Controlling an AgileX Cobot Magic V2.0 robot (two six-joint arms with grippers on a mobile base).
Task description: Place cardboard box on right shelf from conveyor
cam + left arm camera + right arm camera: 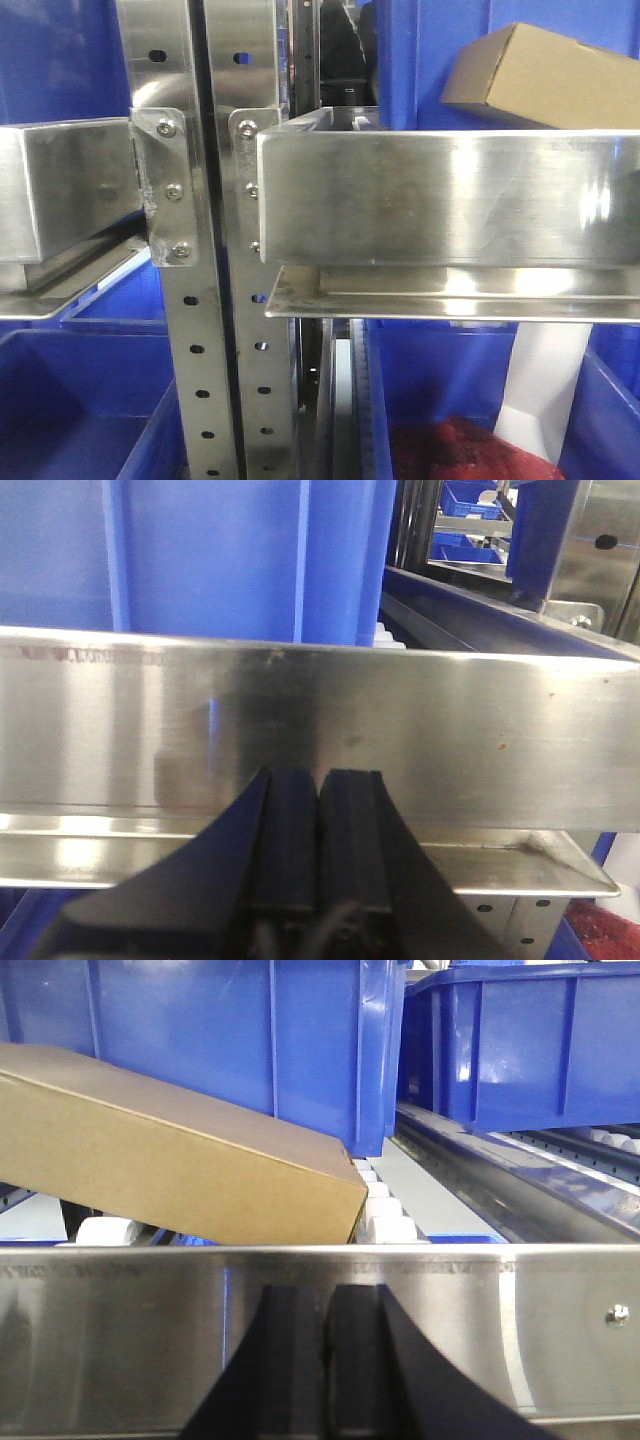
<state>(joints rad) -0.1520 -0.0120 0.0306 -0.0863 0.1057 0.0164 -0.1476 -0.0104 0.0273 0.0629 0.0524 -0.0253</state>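
The cardboard box (545, 75) is plain tan and lies tilted behind the tall steel lip of the right shelf (450, 195), its upper end leaning on a blue bin. In the right wrist view the box (180, 1160) rests on white rollers just past the shelf lip (120, 1330). My right gripper (324, 1295) hangs in front of that lip, below the box and apart from it, shut on nothing. My left gripper (319, 780) is shut and empty in front of another steel lip (450, 740). The conveyor is out of view.
A narrower steel tray (60, 190) sits left of the perforated uprights (200, 350). Blue bins (230, 1040) stand on the shelf behind the box, and another bin (520, 1050) stands to the right. Lower blue bins (80, 410) sit below; one holds something red (460, 450).
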